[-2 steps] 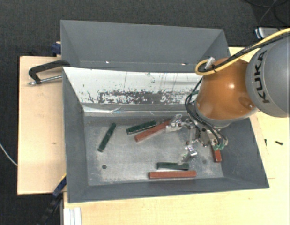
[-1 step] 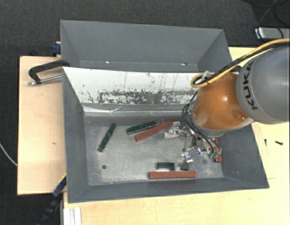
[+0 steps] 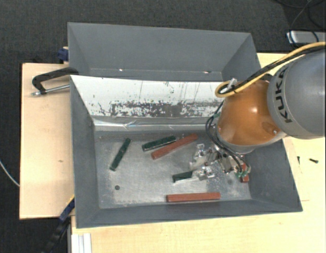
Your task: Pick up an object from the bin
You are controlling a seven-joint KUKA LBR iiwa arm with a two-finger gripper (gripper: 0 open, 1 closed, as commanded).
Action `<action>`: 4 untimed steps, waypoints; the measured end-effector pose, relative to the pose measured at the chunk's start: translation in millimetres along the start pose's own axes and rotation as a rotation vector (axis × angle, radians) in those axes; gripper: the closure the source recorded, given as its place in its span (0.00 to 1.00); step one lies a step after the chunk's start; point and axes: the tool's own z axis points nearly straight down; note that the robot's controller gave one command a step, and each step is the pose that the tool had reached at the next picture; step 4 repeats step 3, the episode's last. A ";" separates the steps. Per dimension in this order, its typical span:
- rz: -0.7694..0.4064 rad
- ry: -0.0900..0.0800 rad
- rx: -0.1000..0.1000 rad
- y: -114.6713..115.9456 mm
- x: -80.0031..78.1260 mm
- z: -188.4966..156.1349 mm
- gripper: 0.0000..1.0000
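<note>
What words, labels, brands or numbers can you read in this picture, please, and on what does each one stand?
"KUKA": large dark letters running along the grey arm.
No other text can be read: the sticks carry no lettering that I can see, and the dark marks on the back wall of the bin are scuffs, not letters.
</note>
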 end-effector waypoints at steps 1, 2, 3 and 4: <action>0.000 0.000 0.000 0.0 0.0 0.1 1.00; -0.001 0.006 -0.001 0.7 1.7 -5.8 1.00; 0.000 0.009 -0.002 1.3 2.3 -33.7 1.00; 0.000 0.009 -0.002 1.3 2.3 -33.7 1.00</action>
